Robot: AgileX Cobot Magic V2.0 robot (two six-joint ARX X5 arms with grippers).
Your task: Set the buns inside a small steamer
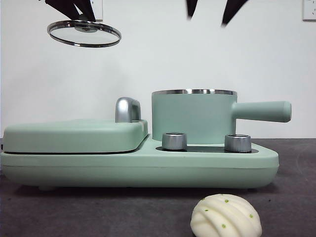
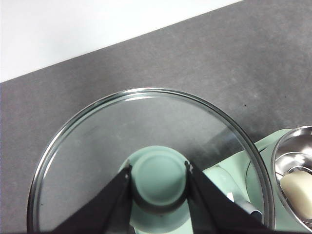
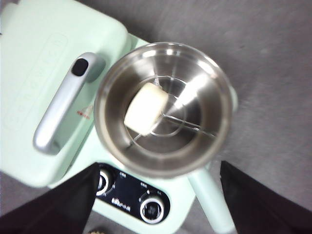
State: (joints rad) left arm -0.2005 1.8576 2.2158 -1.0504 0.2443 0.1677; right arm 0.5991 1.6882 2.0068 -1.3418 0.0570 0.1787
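Above the open steamer (image 3: 163,107), right pincer (image 3: 156,195) apart; left pincer (image 2: 158,183) clamped on lid (image 2: 146,146).

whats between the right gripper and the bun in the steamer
Nothing. In the right wrist view the open right gripper hangs over the lidless steamer; only air lies above the smooth bun.

Behind my work area there's a plain white wall (image 1: 207,54), evenly lit, no hard shadows. Two white wall plates on it: one at top right corner (image 1: 309,10), one near top left (image 1: 98,9), partly hidden. Below, a dark grey matte tabletop (image 1: 98,212), slightly textured, meeting the wall in a straight edge.
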